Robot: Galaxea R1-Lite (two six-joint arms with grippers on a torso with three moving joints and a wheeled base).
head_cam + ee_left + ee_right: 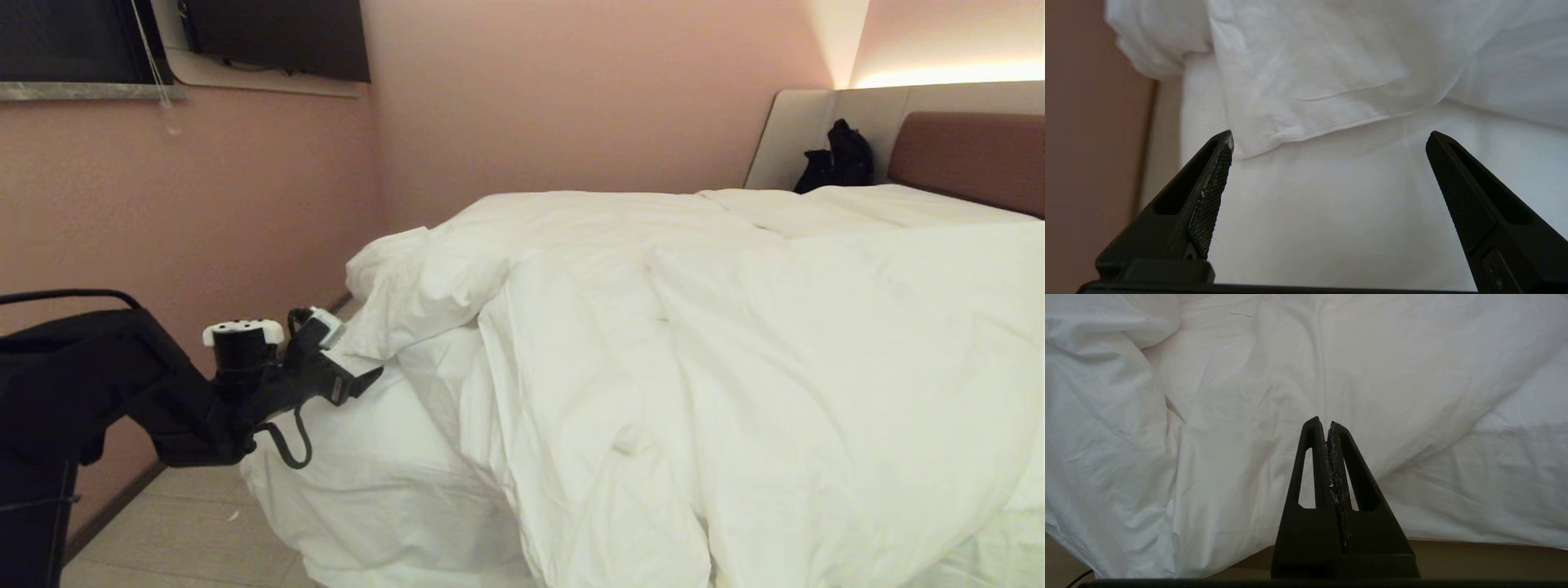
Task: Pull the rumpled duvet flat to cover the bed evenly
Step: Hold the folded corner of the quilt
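The white duvet (735,343) lies rumpled over the bed (971,155) and hangs down its near side. A folded corner (408,286) is bunched up at the left, above the bare sheeted mattress (359,465). My left gripper (355,347) is beside that mattress corner, just below the folded corner, and points at the bed. In the left wrist view this gripper (1331,136) is open and empty, with the duvet (1310,73) edge just beyond its fingertips. My right gripper (1327,420) is shut on nothing and faces the hanging duvet (1392,375); the head view does not show it.
A pink wall (204,212) runs close along the bed's left side, leaving a narrow strip of floor (188,523). A black bag (837,159) sits at the head end against the grey panel. A dark screen (277,33) hangs high on the wall.
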